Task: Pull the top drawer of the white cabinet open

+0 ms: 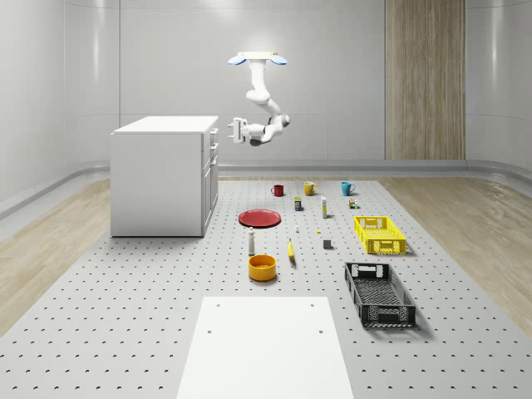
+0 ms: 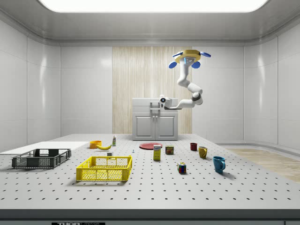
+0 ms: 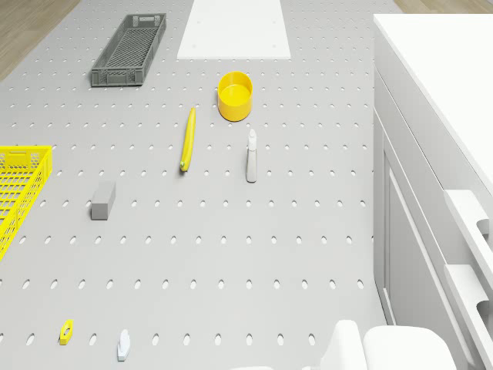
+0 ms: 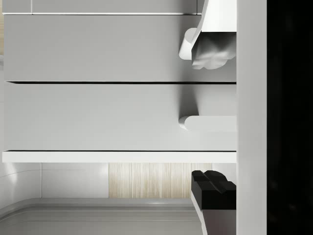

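- Pale walls and a wood panel stand behind a grey pegboard counter (image 1: 125,291), which carries everything in the scene.
- The white cabinet (image 1: 162,174) stands at 10 o'clock on the counter in the whole-scene view, with its drawer front facing 3 o'clock.
- The top drawer (image 4: 98,117) sits just under the cabinet's top slab. Its front is flush with the drawer next to it, so it is closed.
- The handle (image 4: 210,123) of the top drawer is a white bar that stands out from the drawer front.
- The gripper (image 1: 229,131) is level with the top drawer, at 3 o'clock of the cabinet and just off its front.
- Its fingers (image 4: 210,49) are spread wide, one on each side of the handle. The wrist view shows a gap between each finger and the bar.
- The arm (image 1: 259,96) bends down from the drone and then turns toward the cabinet.
- The drone (image 1: 258,58) hovers above the level of the cabinet's top, on the drawer side, over the counter.
- A red plate (image 1: 259,218) lies at 4 o'clock of the cabinet, near it.
- A bottle (image 1: 251,242), a banana (image 1: 291,249) and an orange bowl (image 1: 262,267) lie at 6 o'clock of the plate.
- Three mugs, red (image 1: 278,190), yellow (image 1: 309,188) and blue (image 1: 347,188), stand in a row at 1 o'clock of the plate.
- A yellow crate (image 1: 380,234) sits at 3 o'clock of the plate, and a black crate (image 1: 379,293) sits at 6 o'clock of the yellow one.
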Robot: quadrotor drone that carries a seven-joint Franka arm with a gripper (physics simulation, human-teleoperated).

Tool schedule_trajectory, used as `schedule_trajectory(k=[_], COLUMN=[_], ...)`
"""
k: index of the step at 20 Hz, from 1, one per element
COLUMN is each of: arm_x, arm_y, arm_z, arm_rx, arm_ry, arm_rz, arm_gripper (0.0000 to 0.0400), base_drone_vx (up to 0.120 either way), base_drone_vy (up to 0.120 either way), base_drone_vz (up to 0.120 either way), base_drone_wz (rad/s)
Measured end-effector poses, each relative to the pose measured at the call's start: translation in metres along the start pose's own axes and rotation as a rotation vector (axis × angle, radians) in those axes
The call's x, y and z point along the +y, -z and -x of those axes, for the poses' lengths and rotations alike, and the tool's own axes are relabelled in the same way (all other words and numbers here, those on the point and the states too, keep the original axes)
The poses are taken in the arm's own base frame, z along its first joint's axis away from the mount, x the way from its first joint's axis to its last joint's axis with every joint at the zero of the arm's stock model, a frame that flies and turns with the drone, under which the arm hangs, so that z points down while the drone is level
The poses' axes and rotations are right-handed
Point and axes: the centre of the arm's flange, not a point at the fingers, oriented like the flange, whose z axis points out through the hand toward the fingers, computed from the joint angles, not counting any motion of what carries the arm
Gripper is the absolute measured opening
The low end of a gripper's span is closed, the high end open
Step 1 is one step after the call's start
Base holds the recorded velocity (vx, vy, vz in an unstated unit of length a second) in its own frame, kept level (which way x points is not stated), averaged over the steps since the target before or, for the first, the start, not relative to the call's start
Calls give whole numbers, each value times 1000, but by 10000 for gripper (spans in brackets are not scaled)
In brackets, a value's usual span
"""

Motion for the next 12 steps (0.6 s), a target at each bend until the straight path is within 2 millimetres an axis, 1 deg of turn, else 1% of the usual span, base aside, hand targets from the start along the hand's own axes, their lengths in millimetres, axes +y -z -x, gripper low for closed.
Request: schedule_trajectory(k=[5,12], arm_x=[-2,-20], arm_y=[-8,-11], arm_z=[-3,-21], arm_rx=[0,0], arm_ry=[0,0], arm_rz=[0,0], arm_gripper=[305,305], base_drone_vx=[0,0], base_drone_vy=[0,0], base_drone_vz=[0,0], base_drone_wz=[0,0])
